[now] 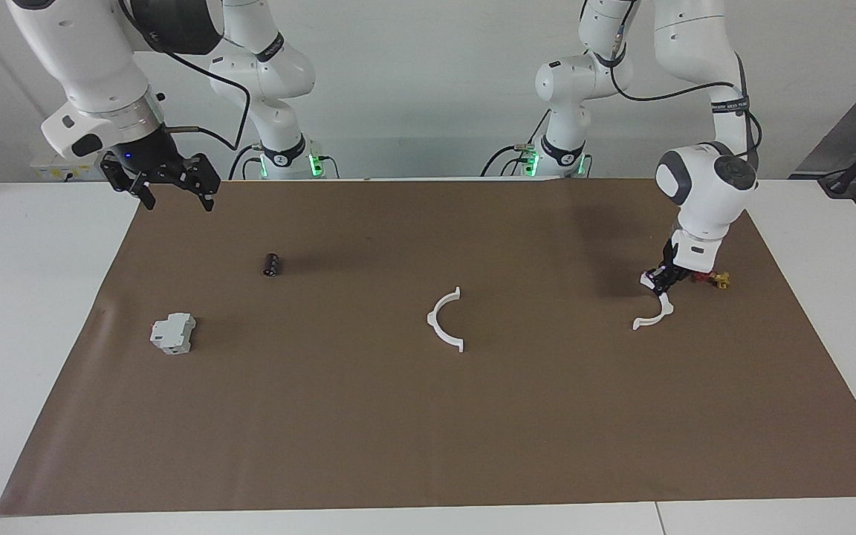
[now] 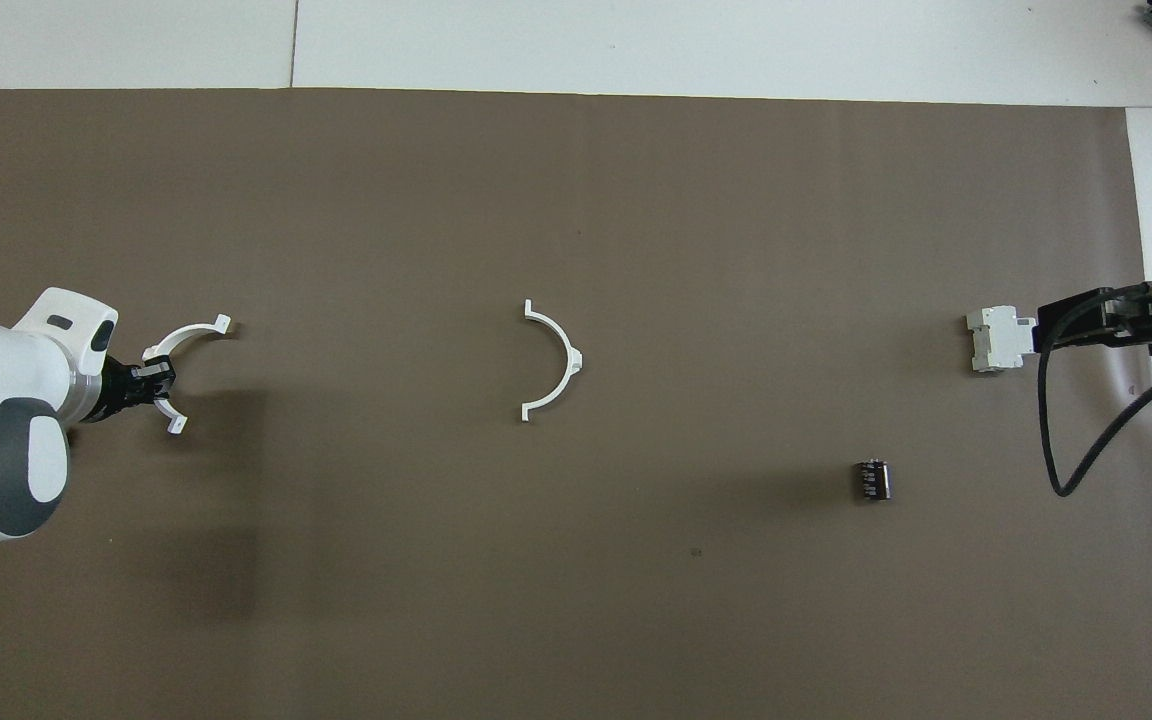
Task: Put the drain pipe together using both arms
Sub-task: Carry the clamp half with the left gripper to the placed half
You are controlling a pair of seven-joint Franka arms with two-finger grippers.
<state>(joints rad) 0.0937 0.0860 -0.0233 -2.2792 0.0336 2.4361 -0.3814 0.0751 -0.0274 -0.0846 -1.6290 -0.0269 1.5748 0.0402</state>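
Note:
The drain pipe lies in two thin white half-rings. One half-ring (image 1: 432,321) (image 2: 576,362) lies flat on the middle of the brown mat. My left gripper (image 1: 666,281) (image 2: 158,380) is shut on the middle of the other half-ring (image 1: 655,318) (image 2: 186,333), low at the mat toward the left arm's end of the table, with one tab down by the mat. My right gripper (image 1: 179,200) is open and empty, raised high over the right arm's end of the mat. In the overhead view it (image 2: 1056,328) shows beside the grey-white block.
A small red-and-yellow valve piece (image 1: 718,279) lies right beside my left gripper. A grey-white boxy block (image 1: 173,333) (image 2: 996,338) and a small black cylinder (image 1: 272,264) (image 2: 873,479) lie toward the right arm's end. The brown mat (image 1: 428,416) covers the white table.

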